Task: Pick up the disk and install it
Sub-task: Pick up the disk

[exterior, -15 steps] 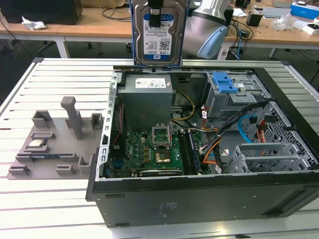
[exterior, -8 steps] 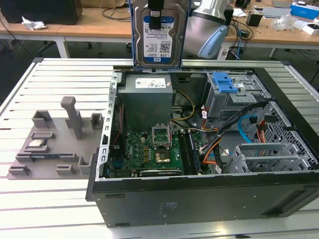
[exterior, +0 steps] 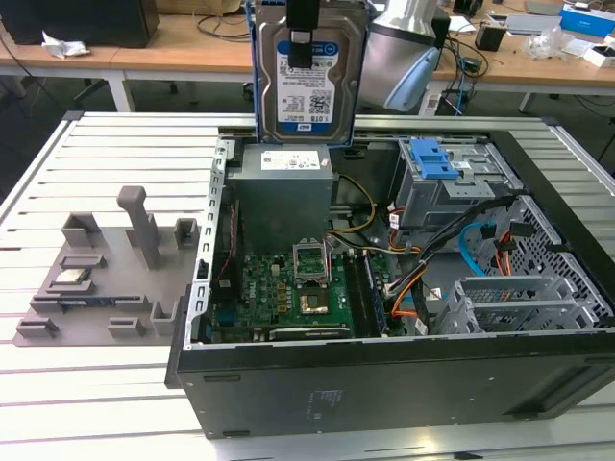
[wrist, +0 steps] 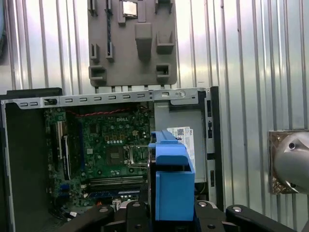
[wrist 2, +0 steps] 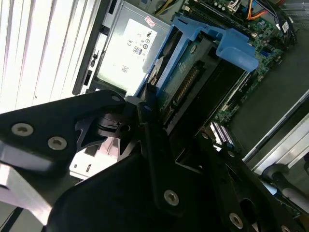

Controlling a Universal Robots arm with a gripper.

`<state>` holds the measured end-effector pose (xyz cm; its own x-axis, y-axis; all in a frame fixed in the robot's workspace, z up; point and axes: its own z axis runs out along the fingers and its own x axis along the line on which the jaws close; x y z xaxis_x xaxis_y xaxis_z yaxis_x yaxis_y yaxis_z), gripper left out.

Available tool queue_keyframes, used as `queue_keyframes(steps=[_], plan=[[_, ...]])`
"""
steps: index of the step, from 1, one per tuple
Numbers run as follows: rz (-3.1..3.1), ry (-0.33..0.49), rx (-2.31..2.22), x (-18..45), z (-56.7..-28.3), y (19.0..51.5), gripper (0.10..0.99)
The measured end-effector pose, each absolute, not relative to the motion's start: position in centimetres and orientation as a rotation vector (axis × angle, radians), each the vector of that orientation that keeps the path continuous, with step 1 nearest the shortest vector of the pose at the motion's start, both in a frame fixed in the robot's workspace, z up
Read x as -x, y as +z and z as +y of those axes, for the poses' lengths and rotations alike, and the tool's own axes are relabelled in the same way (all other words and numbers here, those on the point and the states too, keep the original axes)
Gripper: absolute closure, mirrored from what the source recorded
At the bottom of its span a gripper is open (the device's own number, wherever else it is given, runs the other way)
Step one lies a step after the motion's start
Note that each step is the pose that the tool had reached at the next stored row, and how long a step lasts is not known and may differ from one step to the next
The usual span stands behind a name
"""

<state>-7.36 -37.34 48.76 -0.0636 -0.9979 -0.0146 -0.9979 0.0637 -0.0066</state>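
Aloft, the disk [exterior: 309, 96] is being gripped upright by the tool [exterior: 302, 43], clear above the power supply [exterior: 283, 182] in the open case [exterior: 384, 375].

Blue-and-white label [exterior: 332, 77] with barcode on the disk [exterior: 309, 113], white label [exterior: 293, 160] on the power supply [exterior: 283, 206], wording not legible.

Place: probably a robotics or electronics lab.
Table: ribbed aluminium table [exterior: 86, 408] carrying an opened computer case [exterior: 384, 389].
Fixture: grey moulded parts holder [exterior: 101, 312] beside the case.
Background: wooden tables [exterior: 183, 46] strewn with cables [exterior: 219, 21] and boxes [exterior: 588, 19].
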Motion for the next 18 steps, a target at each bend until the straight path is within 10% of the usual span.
queue_keyframes(steps=[18], plan=[[2.286,-0.005,2.145,7.4,-41.8,48.7,0.725]])
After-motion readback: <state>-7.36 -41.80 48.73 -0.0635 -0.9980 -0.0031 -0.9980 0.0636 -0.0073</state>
